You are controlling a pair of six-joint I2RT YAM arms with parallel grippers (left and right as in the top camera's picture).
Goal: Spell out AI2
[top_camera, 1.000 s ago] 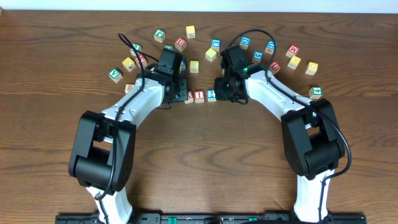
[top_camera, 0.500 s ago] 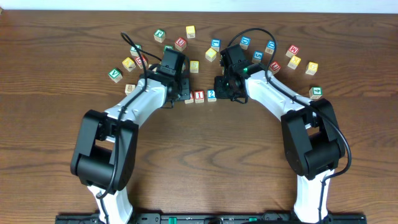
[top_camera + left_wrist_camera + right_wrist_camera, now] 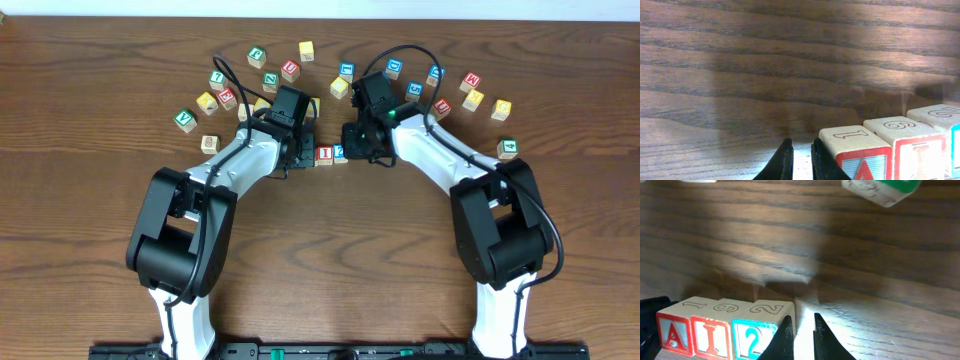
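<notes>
Closed and empty: left gripper [image 3: 800,152], A [image 3: 858,156] just to its right; right gripper [image 3: 800,327], 2 [image 3: 754,337] seemingly touching its left; I [image 3: 712,332] between.

— Where do the left gripper [image 3: 799,150] and right gripper [image 3: 800,325] stand?
— Either end of one touching row: small wooden red "A" cube [image 3: 674,330], small wooden red "I" cube [image 3: 710,332], small wooden blue "2" cube [image 3: 754,337].
— Which ends?
— "A" just beside the left, "2" just beside the right.
</notes>
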